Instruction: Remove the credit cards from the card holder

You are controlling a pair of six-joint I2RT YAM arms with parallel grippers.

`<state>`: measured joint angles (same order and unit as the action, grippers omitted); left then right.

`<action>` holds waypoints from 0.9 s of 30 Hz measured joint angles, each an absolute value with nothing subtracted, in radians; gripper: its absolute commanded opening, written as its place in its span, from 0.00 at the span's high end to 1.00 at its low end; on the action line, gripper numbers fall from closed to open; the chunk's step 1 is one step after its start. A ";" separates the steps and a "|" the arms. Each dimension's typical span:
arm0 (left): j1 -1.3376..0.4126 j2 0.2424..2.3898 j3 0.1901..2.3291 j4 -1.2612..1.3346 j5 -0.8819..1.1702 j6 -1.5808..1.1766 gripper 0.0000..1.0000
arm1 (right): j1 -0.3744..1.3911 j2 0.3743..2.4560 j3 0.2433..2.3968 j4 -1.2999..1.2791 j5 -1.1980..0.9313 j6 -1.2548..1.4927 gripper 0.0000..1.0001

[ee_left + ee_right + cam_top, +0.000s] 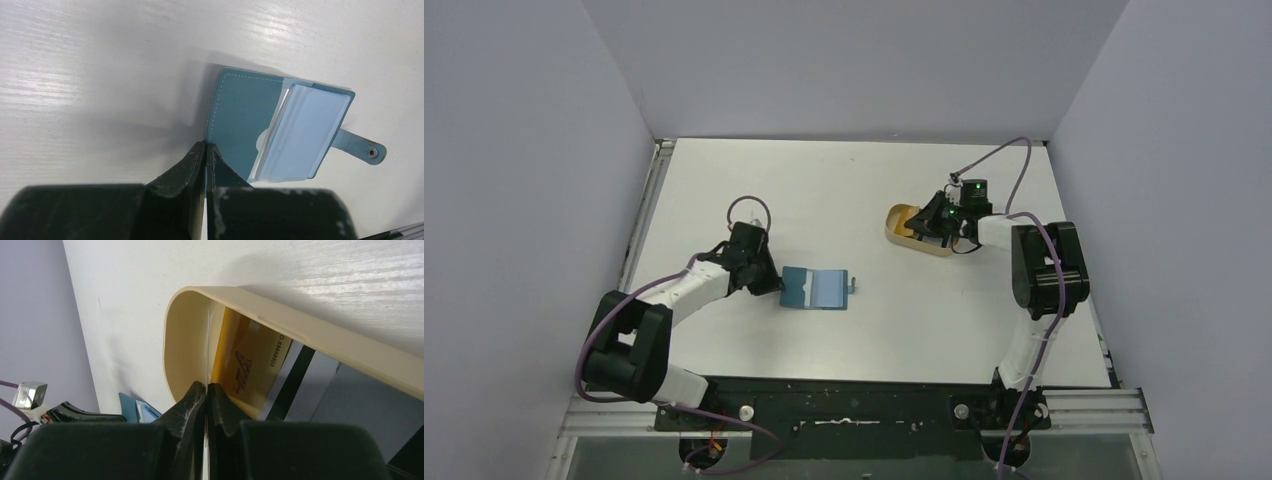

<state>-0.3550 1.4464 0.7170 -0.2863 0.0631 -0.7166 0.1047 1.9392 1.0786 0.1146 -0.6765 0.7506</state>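
Left wrist view: the left gripper, jaws closed, sits at the near corner of the open card holder, which lies flat at mid-frame; whether it pinches the flap, I cannot tell. Farther off, at the upper right of the top view, the right gripper, also closed, hangs inside the tan tray over the credit cards lying there. This looks like the deposit step; next, the right arm should go to the holder's pale sleeves for any remaining card.

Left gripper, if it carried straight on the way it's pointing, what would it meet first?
The card holder: the shut jaws of the left gripper point at its dark teal flap, seemingly right at its edge.
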 measured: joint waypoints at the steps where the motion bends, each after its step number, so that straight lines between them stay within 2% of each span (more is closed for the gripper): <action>1: -0.354 1.446 0.717 -0.287 0.064 -0.717 1.00 | 0.104 1.939 1.079 0.114 -0.677 0.748 0.98; 2: -0.353 1.446 0.717 -0.288 0.065 -0.716 1.00 | 0.104 1.939 1.079 0.113 -0.677 0.748 0.93; 5: -0.350 1.443 0.717 -0.289 0.065 -0.716 1.00 | 0.104 1.939 1.079 0.111 -0.677 0.746 0.67; 8: -0.350 1.439 0.717 -0.289 0.065 -0.713 1.00 | 0.104 1.940 1.081 0.104 -0.682 0.743 0.54; 19: -0.342 1.365 0.730 -0.364 0.065 -0.690 1.00 | 0.104 1.913 1.144 -0.018 -0.659 0.680 0.43; 24: -0.341 1.331 0.778 -0.412 0.065 -0.667 1.00 | 0.114 1.800 1.211 -0.151 -0.599 0.582 0.38; 27: -0.340 1.316 0.798 -0.433 0.065 -0.656 1.00 | 0.165 1.691 1.259 -0.237 -0.514 0.496 0.39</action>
